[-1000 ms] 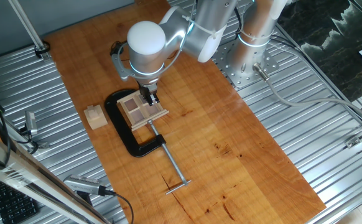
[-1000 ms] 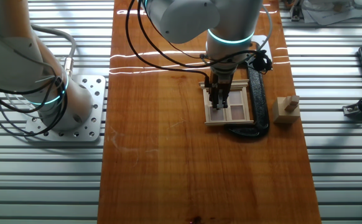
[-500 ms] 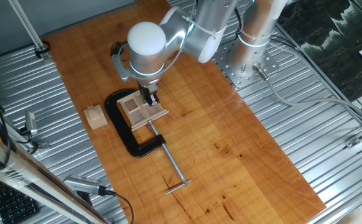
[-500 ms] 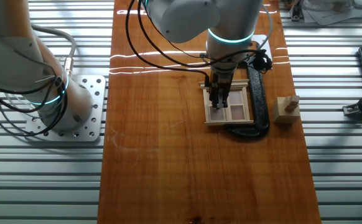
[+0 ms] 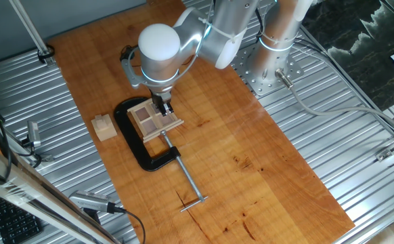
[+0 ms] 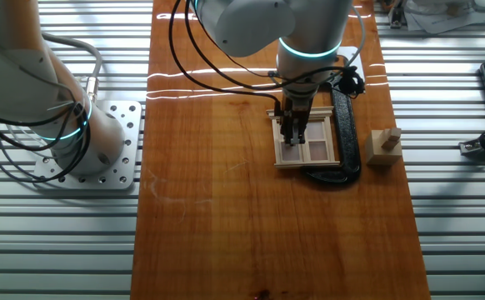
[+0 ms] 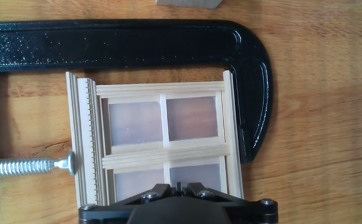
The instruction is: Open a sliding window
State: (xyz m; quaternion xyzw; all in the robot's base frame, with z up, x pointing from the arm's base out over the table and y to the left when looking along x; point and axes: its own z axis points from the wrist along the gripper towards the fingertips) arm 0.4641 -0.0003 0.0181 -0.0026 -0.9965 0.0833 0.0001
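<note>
In one fixed view, the arm reaches down over the wooden worktop point(image 5: 251, 163) and its jaws point(image 5: 163, 107) stand straight above the sliding window point(image 5: 154, 118), at the edge of the frame nearest the arm. The window lies flat inside the throat of a black C-clamp point(image 5: 137, 146), whose steel screw point(image 5: 183, 177) runs away from the jaws toward the near end of the board. A small wooden cube point(image 5: 104, 127) sits apart, on the far side of the clamp from the jaws.

In the other fixed view, the jaws point(image 6: 292, 133) come down onto the window point(image 6: 309, 142), on its half farther from the clamp's black spine point(image 6: 346, 133). The fingers look narrow and close together, tips at or just above the panes; whether they touch the wood is hard to say from here. The cube point(image 6: 383, 147) lies beyond the clamp.

In the hand view, the window point(image 7: 162, 146) fills the middle, directly ahead of the jaws point(image 7: 178, 185), its crossbars and four brownish panes plain. The fingertips meet with barely a slit between them, so the jaws are closed and grip nothing, sitting over the lower pair of panes. The clamp point(image 7: 137, 37) curves round the frame, its screw tip point(image 7: 69, 163) pressing the frame's ribbed side.
</note>
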